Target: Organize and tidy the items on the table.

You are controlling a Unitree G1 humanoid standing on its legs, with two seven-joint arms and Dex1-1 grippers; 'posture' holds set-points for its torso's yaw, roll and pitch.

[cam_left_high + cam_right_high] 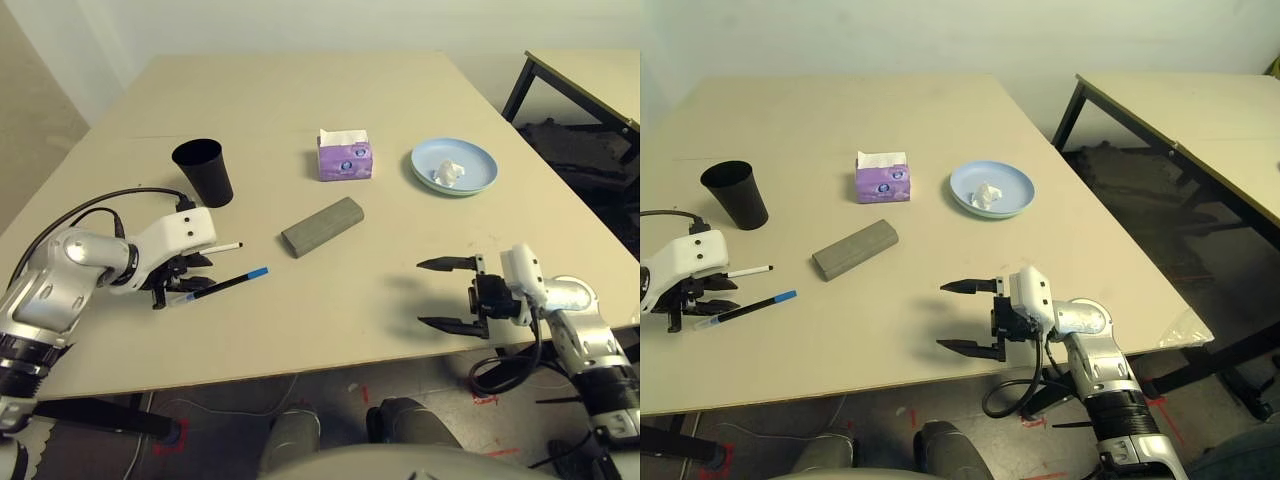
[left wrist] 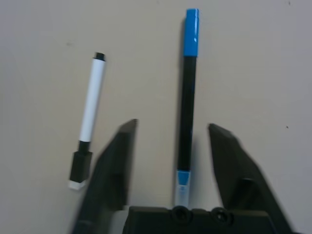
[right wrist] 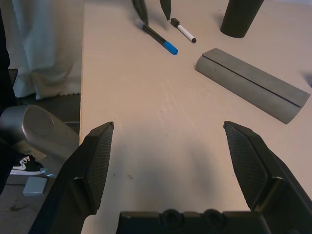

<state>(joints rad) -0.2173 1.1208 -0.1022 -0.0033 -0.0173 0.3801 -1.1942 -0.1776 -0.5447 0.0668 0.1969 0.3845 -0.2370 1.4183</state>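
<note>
From the head camera I see my left arm bent in from about eight o'clock, its left gripper (image 1: 185,282) tilted down onto the table (image 1: 300,100), fingers over the tail end of the blue-capped pen (image 1: 232,283), which lies flat on the top. The white marker (image 1: 222,247) lies just beside it, toward twelve o'clock. My right arm comes in from four o'clock; the right gripper (image 1: 446,295) points level toward nine o'clock over the near edge, jaws spread wide and holding nothing. On the light beige top, the black cup (image 1: 205,172) stands upright at eleven o'clock of the left gripper, the grey glasses case (image 1: 322,226) lies near the middle, the purple tissue box (image 1: 345,155) sits beyond it, and a blue plate (image 1: 455,165) stacked on a green one holds the crumpled white paper (image 1: 447,174) at two o'clock. A smaller black-legged table (image 1: 1180,110) stands off to the right, with a pale wall behind. In the left wrist view, the jaws stand apart on either side of the pen, not pinching it; the marker lies outside one finger (image 2: 114,165). In the right wrist view, the open fingers (image 3: 97,161) frame bare tabletop, with the case, pen, marker and cup well beyond.
</note>
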